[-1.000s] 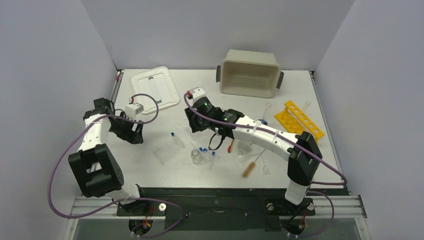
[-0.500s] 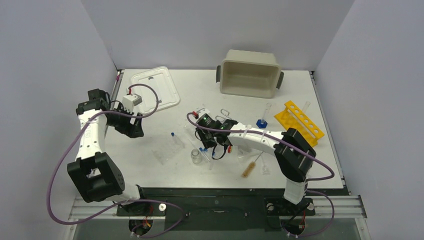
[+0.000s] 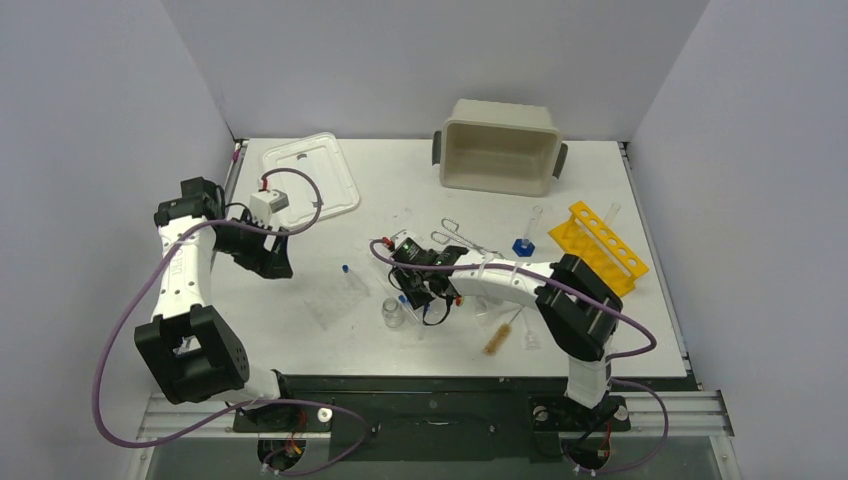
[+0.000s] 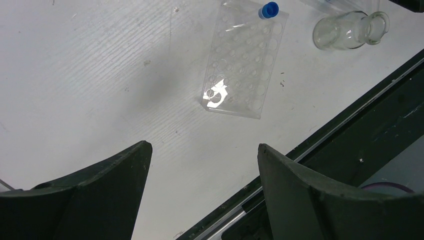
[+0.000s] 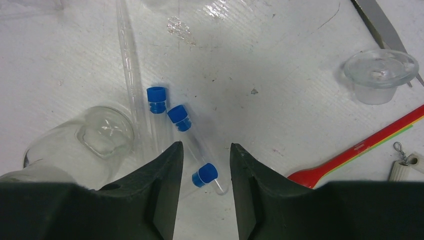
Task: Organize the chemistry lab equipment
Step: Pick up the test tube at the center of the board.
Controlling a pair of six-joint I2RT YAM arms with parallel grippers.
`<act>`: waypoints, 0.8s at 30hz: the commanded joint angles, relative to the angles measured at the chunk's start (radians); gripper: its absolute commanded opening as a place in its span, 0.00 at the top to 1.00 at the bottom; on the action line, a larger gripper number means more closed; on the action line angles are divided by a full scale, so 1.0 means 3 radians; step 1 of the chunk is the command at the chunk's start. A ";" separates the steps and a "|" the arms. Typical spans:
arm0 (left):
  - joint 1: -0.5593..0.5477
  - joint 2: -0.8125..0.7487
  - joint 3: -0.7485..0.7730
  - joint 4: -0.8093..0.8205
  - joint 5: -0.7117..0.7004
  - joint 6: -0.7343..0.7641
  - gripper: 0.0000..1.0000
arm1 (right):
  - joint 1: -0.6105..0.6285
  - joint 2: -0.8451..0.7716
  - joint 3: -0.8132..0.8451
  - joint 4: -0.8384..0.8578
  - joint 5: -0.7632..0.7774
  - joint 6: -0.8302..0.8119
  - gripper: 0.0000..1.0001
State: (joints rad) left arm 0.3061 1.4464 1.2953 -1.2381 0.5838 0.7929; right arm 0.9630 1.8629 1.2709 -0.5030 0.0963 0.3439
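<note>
One red spatula [image 5: 360,148] bears tiny, unreadable print.

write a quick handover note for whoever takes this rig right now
Left gripper: open, holding nothing, above the table near the well plate.
Right gripper: open, low over three capped tubes, one lying between its fingers, not gripped.
Loose mid-table: flask, small beaker, spatula, forceps, brush.
Done: nothing looks sorted; tub looks empty.
Left: everything, probably the tubes first.
</note>
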 commanded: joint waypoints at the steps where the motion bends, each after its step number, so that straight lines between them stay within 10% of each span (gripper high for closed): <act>1: -0.0022 -0.0099 0.0178 0.0107 0.0143 -0.0162 0.24 | 0.0021 0.0084 0.0018 0.0010 0.0011 -0.0088 0.63; 11: -0.0021 -0.0107 0.0216 0.0210 0.0148 -0.0292 0.24 | -0.0012 0.0260 0.0021 0.0052 0.0046 -0.0131 0.65; 24: -0.0168 -0.0122 0.0233 0.0307 0.0159 -0.0459 0.24 | -0.0324 0.0085 0.0051 0.0289 0.0456 0.0028 0.96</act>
State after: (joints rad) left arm 0.2790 1.4406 1.3228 -1.1767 0.6010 0.6819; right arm 0.8886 1.9244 1.2652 -0.4564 0.1505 0.3344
